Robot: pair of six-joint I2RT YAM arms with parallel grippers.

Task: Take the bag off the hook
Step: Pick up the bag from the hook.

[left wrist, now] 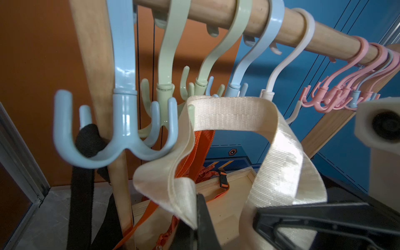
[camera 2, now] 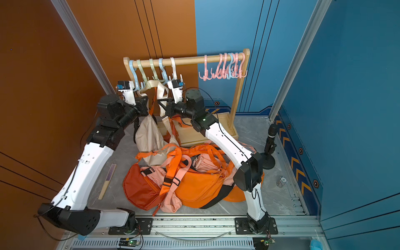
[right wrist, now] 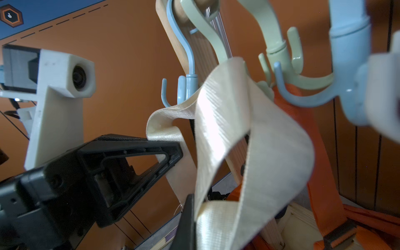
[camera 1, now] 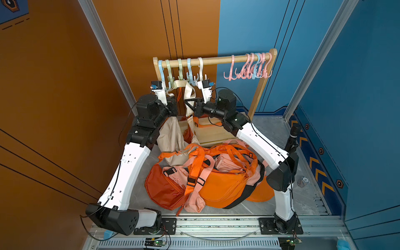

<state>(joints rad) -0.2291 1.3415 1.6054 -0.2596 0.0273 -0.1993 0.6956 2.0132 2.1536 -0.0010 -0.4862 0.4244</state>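
A cream bag (camera 1: 171,138) hangs below the wooden rail (camera 1: 216,60), low behind my left arm. Its wide cream strap (left wrist: 233,116) loops up to the pale green hooks (camera 1: 180,71), where a green prong tip (left wrist: 190,109) pokes up at the strap's edge. Whether the loop still rests on a prong I cannot tell. My left gripper (left wrist: 195,225) is shut on a fold of the strap on one side. My right gripper (right wrist: 191,216) is shut on the strap on the other side, and its black fingertips (camera 1: 186,101) show in a top view.
A pile of orange and pink bags (camera 1: 216,177) covers the table in front of the rack. An orange strap (left wrist: 203,142) and a black strap (left wrist: 86,140) hang from separate hooks. Several pink hooks (camera 1: 249,69) crowd the rail's right end. A microphone stand (camera 2: 269,142) is at the right, a folded fan (camera 2: 107,181) at the left.
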